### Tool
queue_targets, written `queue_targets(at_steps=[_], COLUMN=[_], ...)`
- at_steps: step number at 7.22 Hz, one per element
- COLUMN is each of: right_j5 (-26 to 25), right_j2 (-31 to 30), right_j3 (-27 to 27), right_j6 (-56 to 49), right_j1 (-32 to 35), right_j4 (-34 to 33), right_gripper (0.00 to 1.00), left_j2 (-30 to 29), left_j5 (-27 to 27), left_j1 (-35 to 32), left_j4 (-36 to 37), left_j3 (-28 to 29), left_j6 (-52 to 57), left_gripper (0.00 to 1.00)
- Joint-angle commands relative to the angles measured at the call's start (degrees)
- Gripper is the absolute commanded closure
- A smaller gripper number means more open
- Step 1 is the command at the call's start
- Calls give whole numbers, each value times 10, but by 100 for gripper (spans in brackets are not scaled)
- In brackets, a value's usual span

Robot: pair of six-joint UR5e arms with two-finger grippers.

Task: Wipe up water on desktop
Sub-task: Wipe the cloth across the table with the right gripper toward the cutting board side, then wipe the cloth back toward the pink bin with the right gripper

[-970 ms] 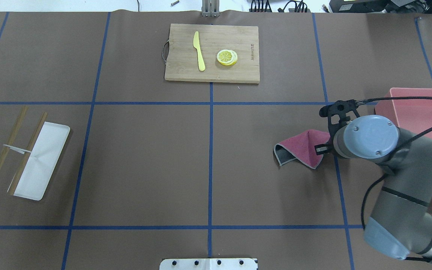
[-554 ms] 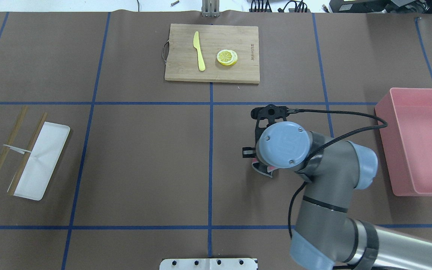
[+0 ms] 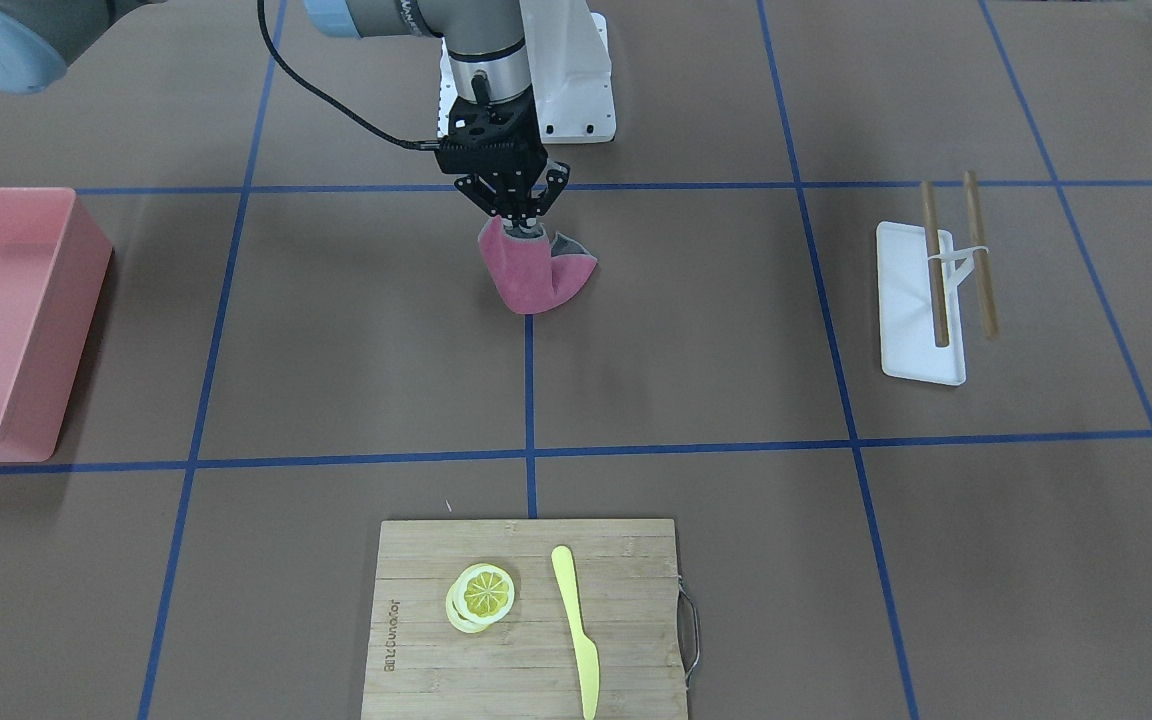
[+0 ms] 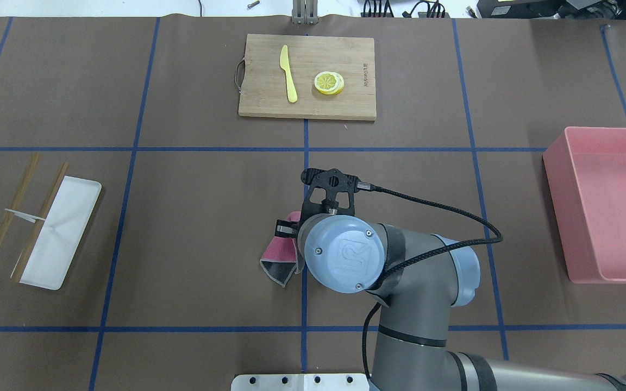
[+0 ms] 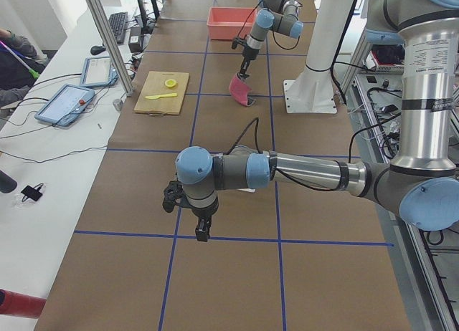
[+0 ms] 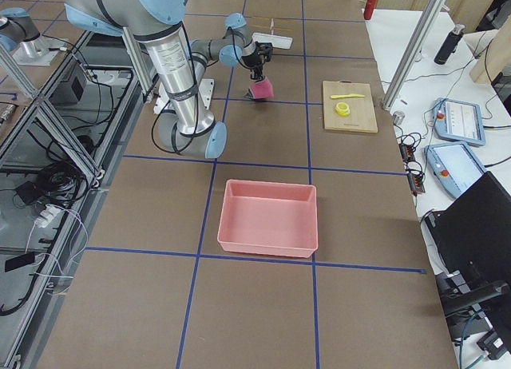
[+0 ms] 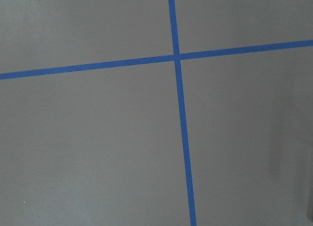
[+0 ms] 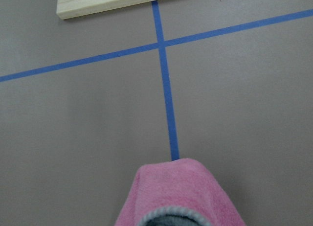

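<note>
Your desktop, the large matte brown tabletop crossed by thin blue tape lines, runs under both arms and fills every view. Near its middle, at the central tape line, a pink terry cloth with a grey edge hangs from the right gripper. The gripper's fingers are pinched together on the cloth's top fold. The cloth's lower fold looks to rest on the desktop, just where the tape line ends in the right wrist view.

The left gripper points down over a tape crossing toward the desktop's left end, well apart from the cloth. You see it only from the side camera, so you cannot tell how its fingers stand.

On the far edge from the robot lies a light bamboo cutting board with a metal handle. It carries a pale yellow plastic knife and, beside it, a small stack of yellow lemon slices.

At the robot's left sits a white rectangular tray. Of two thin brown sticks, one lies along the tray's edge and the other on the desktop beside it, with a white strip joining them.

At the right stands a pink rectangular plastic bin. You see only its pink floor and walls.
</note>
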Motion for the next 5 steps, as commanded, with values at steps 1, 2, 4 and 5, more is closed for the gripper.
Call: queue_targets(at_steps=[1,2,4,5], right_j5=[17,37,62,79], right_j2=[-103,-163,-258,-284], right_j3=[65,111,142,173], right_j6=[-74,-118,-198,-228], right_j1=[7,21,68,97], right_j4=[-8,-31,-42,-42], right_gripper=[100,100,100,100], left_j2=[-1,-2,-3,-3], left_j5=[-1,-1,-1,-1], left_j1=[0,0,0,0], left_j4=[0,-1,-1,-1], left_j3=[-3,-4,-6,-7], left_j6=[0,0,0,0], left_gripper=[1,1,1,1])
